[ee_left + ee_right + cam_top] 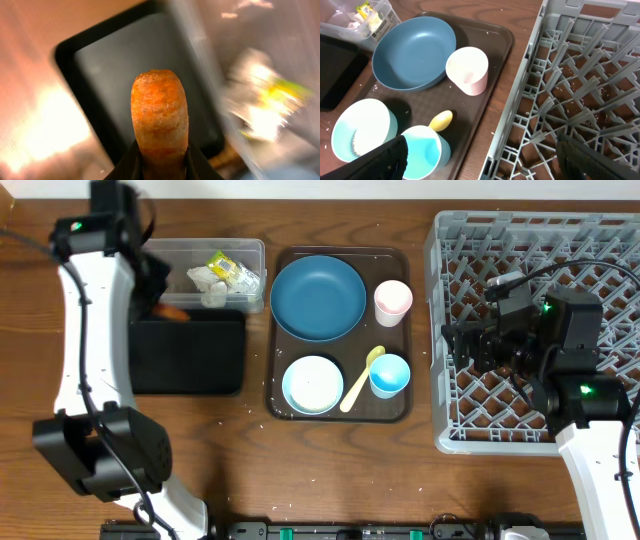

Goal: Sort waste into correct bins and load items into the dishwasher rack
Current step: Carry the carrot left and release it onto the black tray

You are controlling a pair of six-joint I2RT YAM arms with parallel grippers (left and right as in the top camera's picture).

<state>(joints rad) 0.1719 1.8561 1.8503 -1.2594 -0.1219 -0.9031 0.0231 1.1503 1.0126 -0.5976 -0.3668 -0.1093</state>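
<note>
My left gripper (160, 167) is shut on the orange sausage-like piece (160, 115) and holds it above the black tray (130, 70). In the overhead view the piece (172, 312) hangs at the tray's (190, 355) far edge. The clear tub (215, 250) holds the white tissue (207, 283) and the yellow-green wrapper (233, 272). The blue plate (318, 298), pink cup (392, 302), white bowl (312, 384), light blue cup (390, 376) and yellow spoon (360, 378) sit on the brown tray. My right gripper (480, 160) is open over the left edge of the grey rack (530, 250), empty.
The brown serving tray (340, 412) lies between the bins and the rack. White rice grains are scattered on the wooden table (330, 480) and inside the rack (580, 90). The right wrist view shows the plate (412, 52) and pink cup (467, 70) too.
</note>
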